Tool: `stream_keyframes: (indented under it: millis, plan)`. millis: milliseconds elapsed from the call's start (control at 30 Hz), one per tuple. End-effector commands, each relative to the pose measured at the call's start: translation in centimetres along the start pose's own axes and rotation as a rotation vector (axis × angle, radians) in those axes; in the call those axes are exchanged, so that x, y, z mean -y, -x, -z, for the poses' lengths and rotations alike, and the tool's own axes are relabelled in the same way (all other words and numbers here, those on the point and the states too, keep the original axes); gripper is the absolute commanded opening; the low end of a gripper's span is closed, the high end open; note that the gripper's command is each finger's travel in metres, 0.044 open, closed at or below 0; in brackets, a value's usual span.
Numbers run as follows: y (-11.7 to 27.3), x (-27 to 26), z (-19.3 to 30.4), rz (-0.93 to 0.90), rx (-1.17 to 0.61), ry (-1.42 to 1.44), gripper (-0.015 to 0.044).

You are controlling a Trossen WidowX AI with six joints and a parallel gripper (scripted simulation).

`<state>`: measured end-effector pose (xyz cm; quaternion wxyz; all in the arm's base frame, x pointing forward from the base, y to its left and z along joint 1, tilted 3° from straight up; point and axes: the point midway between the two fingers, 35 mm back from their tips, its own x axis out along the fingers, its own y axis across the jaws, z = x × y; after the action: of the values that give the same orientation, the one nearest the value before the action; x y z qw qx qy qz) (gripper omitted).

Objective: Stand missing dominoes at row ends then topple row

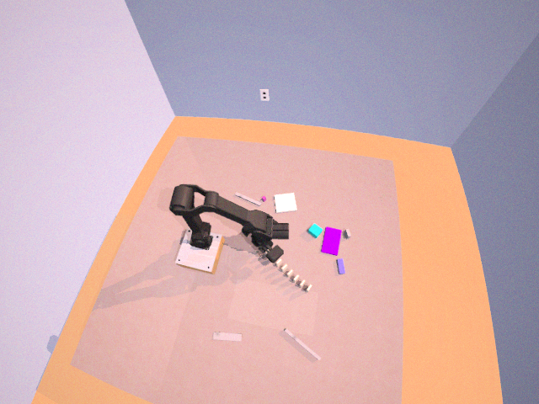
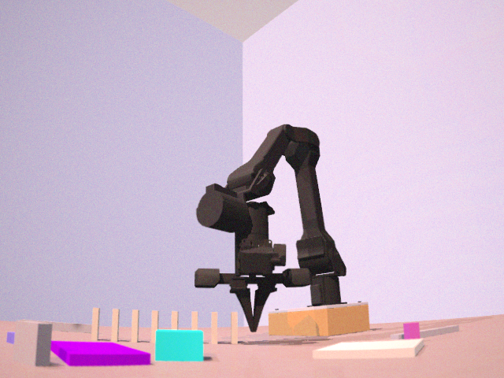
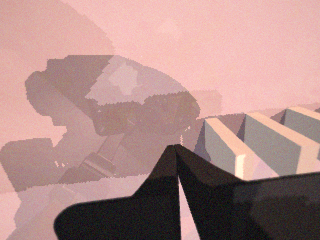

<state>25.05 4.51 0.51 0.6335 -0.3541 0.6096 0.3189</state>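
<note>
The gripper (image 1: pixel 264 256) (image 2: pixel 253 328) (image 3: pixel 173 150) points downward at the end of the black arm (image 1: pixel 237 213) (image 2: pixel 307 190), its fingertips together and nothing between them. Just beside the fingertips, at the end of the row nearest the arm's base (image 1: pixel 184 257) (image 2: pixel 346 321), stands the end domino (image 2: pixel 234 327) (image 3: pixel 225 142); the fingertips are low, level with its upper part. From there the row of dominoes (image 1: pixel 289 273) (image 2: pixel 135 325) (image 3: pixel 277 135) leads away from the gripper, eight pieces upright and apart at seemingly even spacing. Beyond the gripper, on the side away from the base, lie a cyan block (image 1: pixel 315 230) (image 2: pixel 179 345), a flat purple slab (image 1: pixel 331 241) (image 2: pixel 101 353), a small gray block (image 1: pixel 348 233) (image 2: pixel 42 343) and a violet block (image 1: pixel 340 266) (image 2: pixel 10 337). A white square slab (image 1: pixel 285 202) (image 2: pixel 368 348) lies well apart from the gripper, with a small magenta cube (image 1: pixel 264 199) (image 2: pixel 411 330) near the slab.
</note>
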Motion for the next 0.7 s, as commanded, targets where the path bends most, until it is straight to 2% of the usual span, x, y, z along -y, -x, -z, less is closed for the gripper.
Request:
stream_keyframes:
  millis: [0,467,667]
  plan:
    - [0.1,0.9,-0.2,0.005,0.006,0.002,0.0]
    - [0.1,2.4,-0.2,0.007,0.003,0.001,0.0]
    - [3.4,3.5,-0.7,-0.004,0.006,0.041,0.0]
